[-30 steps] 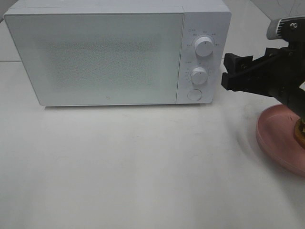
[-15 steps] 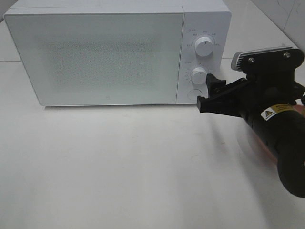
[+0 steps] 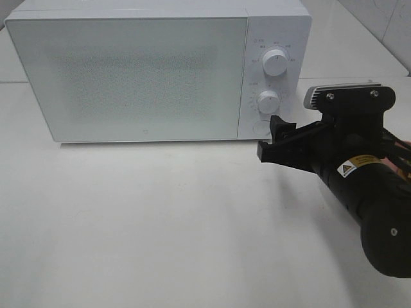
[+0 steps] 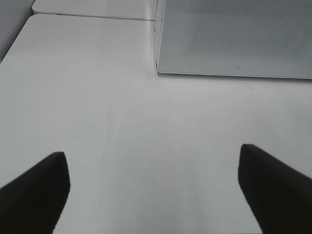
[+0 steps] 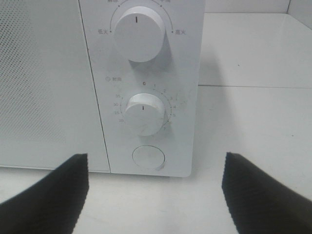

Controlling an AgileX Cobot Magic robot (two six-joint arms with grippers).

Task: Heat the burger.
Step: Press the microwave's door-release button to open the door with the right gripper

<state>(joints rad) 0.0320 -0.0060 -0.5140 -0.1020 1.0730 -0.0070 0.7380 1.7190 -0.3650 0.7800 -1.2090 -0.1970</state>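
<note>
Microwave [image 3: 148,77]: is standing at the back of the table [image 3: 160,224] with its door [image 3: 128,74] shut, so nothing can go inside yet.

Right gripper [image 3: 272,140]: is hovering just in front of the control panel, level with the round button [image 5: 148,157] below the timer knob [image 5: 144,113]. The jaws are standing apart and holding nothing. Judgement: it is lining up to press the button that releases the door.

Left gripper [image 4: 152,152]: is waiting low over bare table off the microwave's left corner, jaws spread wide and empty, keeping clear of the door's swing.

Burger: is not showing in any current view. Judgement: it is probably lying behind the right arm [image 3: 366,192], which is covering the table's right edge.

Change from one second ago: the right gripper was out beside the microwave's right wall, and a pink plate was showing at the right edge. The gripper has since travelled left and lower to the button, and the arm is now hiding that plate. Jaw spread is looking much the same.
</note>
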